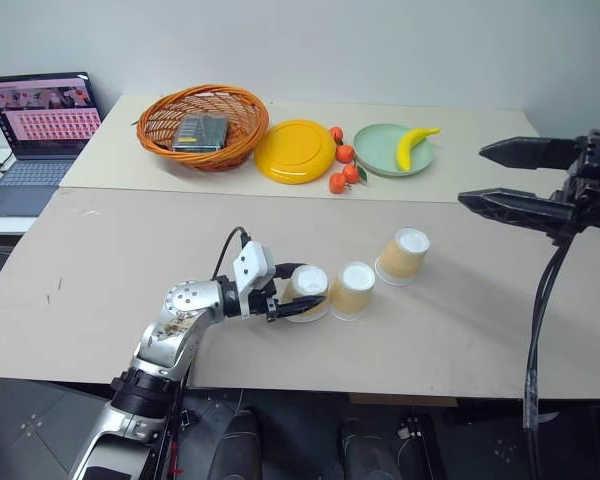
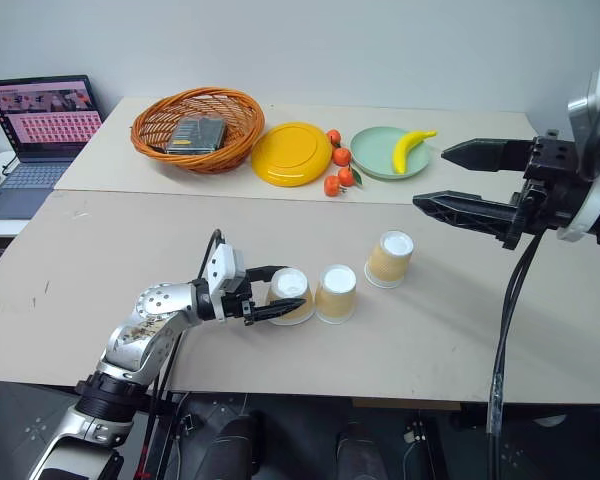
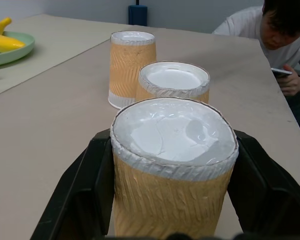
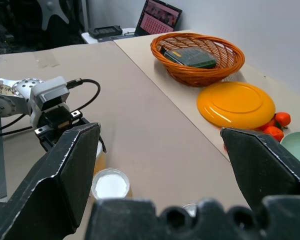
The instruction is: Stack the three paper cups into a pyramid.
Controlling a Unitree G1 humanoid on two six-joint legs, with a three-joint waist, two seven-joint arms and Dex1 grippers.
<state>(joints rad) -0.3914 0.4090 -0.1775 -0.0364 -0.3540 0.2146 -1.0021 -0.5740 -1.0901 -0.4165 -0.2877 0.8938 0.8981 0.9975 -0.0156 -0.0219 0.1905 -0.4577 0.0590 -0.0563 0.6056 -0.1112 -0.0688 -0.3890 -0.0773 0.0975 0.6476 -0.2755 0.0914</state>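
Three paper cups stand upside down in a row on the near table, white bases up. My left gripper (image 1: pixel 302 291) is shut on the leftmost cup (image 1: pixel 311 279), one black finger (image 3: pixel 87 192) on each side of its tan-yellow wall. The middle cup (image 1: pixel 356 288) stands right beside the held one; whether they touch I cannot tell. The third cup (image 1: pixel 405 255) stands apart, farther back and right. In the left wrist view the held cup (image 3: pixel 174 150) is nearest, the other two in line behind it. My right gripper (image 1: pixel 471 177) hangs open and empty, high above the table's right side.
On the far table are an orange wicker basket (image 1: pixel 204 125) holding a dark box, a yellow plate (image 1: pixel 294 151), several tangerines (image 1: pixel 343 167) and a green plate (image 1: pixel 378 152) with a banana (image 1: pixel 412 146). A laptop (image 1: pixel 35 135) stands far left. A person (image 3: pixel 277 35) sits past the table's right end.
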